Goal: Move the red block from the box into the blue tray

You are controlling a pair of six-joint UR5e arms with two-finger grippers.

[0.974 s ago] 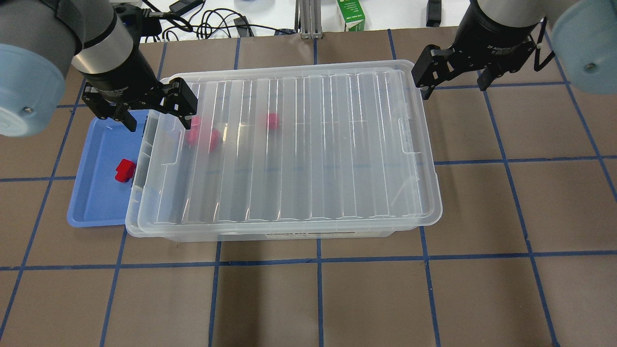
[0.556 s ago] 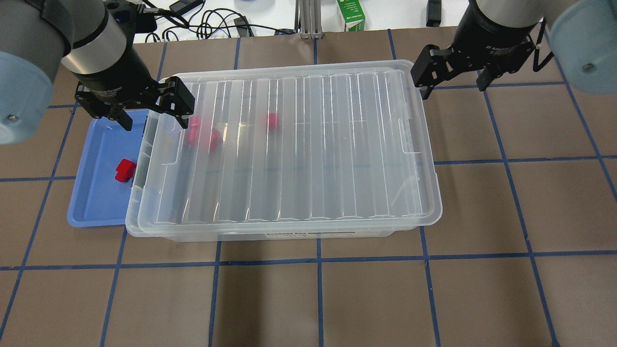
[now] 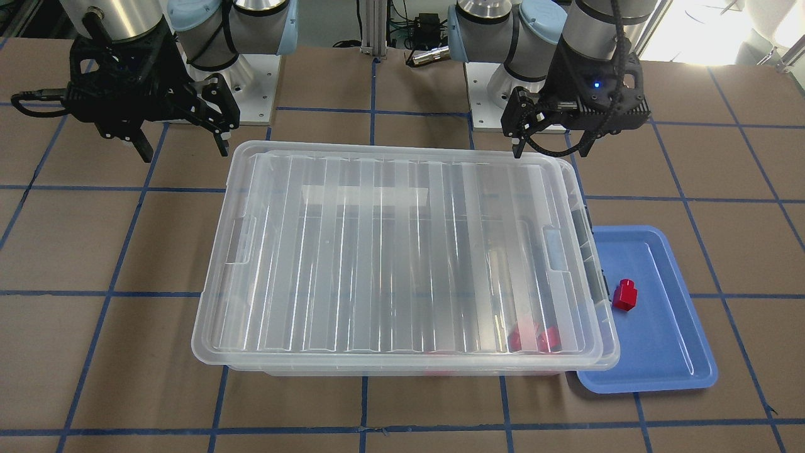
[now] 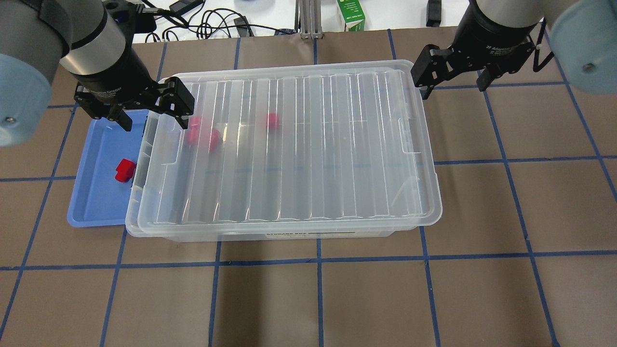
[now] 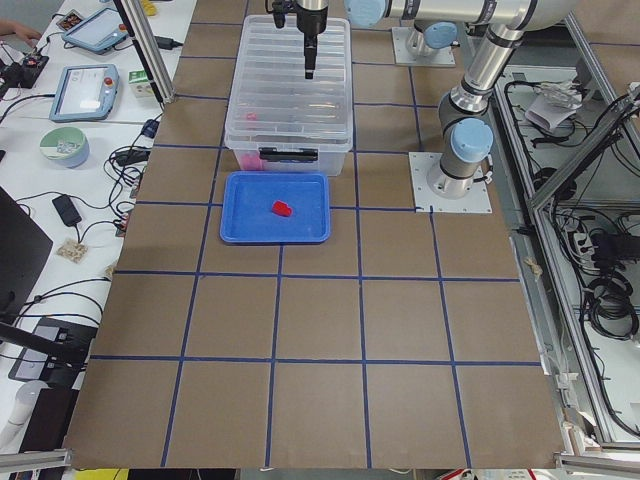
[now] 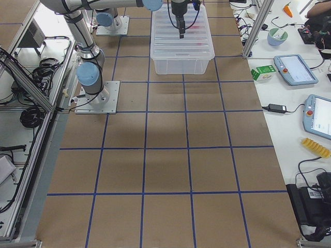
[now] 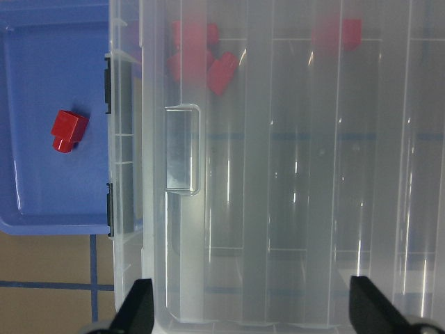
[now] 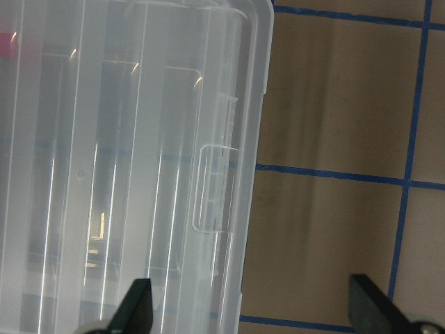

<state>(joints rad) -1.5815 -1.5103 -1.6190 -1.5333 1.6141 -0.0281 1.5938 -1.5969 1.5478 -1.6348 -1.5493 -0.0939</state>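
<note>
One red block (image 4: 125, 170) lies in the blue tray (image 4: 96, 202), which sits against the left end of the box (image 4: 289, 144). The block also shows in the front view (image 3: 626, 294) and the left wrist view (image 7: 68, 130). The box's ribbed lid lies on it, shifted slightly right. Several red blocks (image 4: 205, 137) show blurred through the lid near the left end. My left gripper (image 4: 155, 120) is open and empty above the box's left far corner and the tray's far end. My right gripper (image 4: 453, 89) is open and empty beside the box's right far corner.
Brown table with a blue tape grid. Cables, a green carton (image 4: 351, 14) and a metal post (image 4: 308, 19) stand beyond the far edge. The box's grey latch (image 3: 594, 277) faces the tray.
My left gripper has barely moved. The right gripper, the box, the tray and the blocks have not moved.
</note>
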